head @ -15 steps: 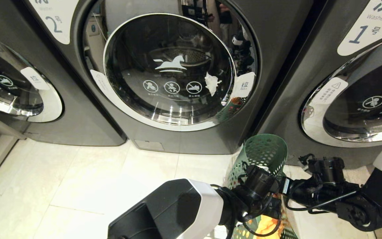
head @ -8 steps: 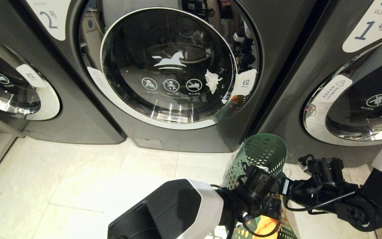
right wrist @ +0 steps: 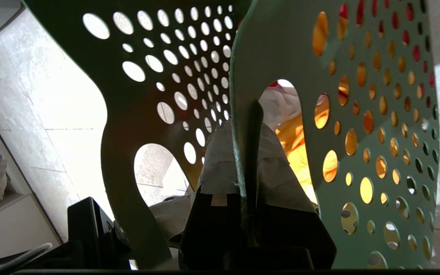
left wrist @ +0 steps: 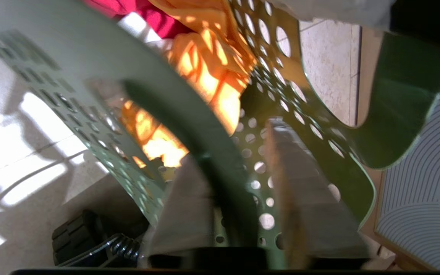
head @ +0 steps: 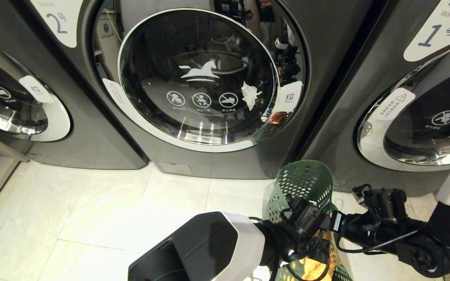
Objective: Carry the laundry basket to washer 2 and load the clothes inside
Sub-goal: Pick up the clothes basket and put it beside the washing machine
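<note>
The laundry basket [head: 305,183] sits on the floor right of washer 2 [head: 197,78], low against the dark seam between it and the machine marked 1, its long axis running away from washer 2's front toward the robot. Both arms meet over the basket's middle. The right gripper [right wrist: 248,160] is pinched tight on the basket's thin wall by a handle cutout. The left gripper [left wrist: 239,175] straddles the rim, jaws partly spread with the wall between them; whether it presses the plastic, I cannot tell. The clothes [left wrist: 204,72] lie inside: orange on top, red behind. Washer 2's door looks closed, so the left arm, nearer that door, seems the one to free.
</note>
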Available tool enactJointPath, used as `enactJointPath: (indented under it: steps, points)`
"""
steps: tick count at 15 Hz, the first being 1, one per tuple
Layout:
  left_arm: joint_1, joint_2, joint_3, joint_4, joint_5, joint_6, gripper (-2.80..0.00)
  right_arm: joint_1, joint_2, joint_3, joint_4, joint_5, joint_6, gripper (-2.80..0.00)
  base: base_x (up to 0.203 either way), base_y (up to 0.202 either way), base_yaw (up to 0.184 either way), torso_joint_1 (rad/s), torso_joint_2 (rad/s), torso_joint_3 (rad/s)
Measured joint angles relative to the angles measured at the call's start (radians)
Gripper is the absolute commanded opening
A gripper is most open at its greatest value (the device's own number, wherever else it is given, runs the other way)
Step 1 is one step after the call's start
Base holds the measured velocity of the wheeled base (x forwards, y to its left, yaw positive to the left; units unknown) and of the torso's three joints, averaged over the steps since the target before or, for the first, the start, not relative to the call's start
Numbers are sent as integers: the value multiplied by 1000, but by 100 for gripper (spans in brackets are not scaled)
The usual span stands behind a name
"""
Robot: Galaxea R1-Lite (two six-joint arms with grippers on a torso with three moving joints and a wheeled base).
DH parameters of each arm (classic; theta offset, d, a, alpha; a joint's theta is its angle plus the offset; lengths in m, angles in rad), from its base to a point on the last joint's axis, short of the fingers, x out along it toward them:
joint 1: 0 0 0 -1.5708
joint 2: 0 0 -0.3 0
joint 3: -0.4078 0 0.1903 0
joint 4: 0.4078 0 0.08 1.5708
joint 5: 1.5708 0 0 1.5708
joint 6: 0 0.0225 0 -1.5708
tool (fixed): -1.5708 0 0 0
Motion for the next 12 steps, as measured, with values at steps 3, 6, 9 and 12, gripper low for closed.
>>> enactJointPath:
  steps: [3,6,9,12]
  points:
    - [0,0,-7,5,18,-2,0,0,6,8,-4,-2,0,-280,0,0,0,0,0,0]
    - [2,-7,-3,51,111,1,0,-10,13,12,-3,-8,-3,-280,0,0,0,0,0,0]
    - [2,-27,-3,82,210,3,0,-44,19,16,-4,-7,-4,-280,0,0,0,0,0,0]
    - [2,-46,-7,84,328,51,0,-60,32,21,-10,-6,-8,-280,0,0,0,0,0,0]
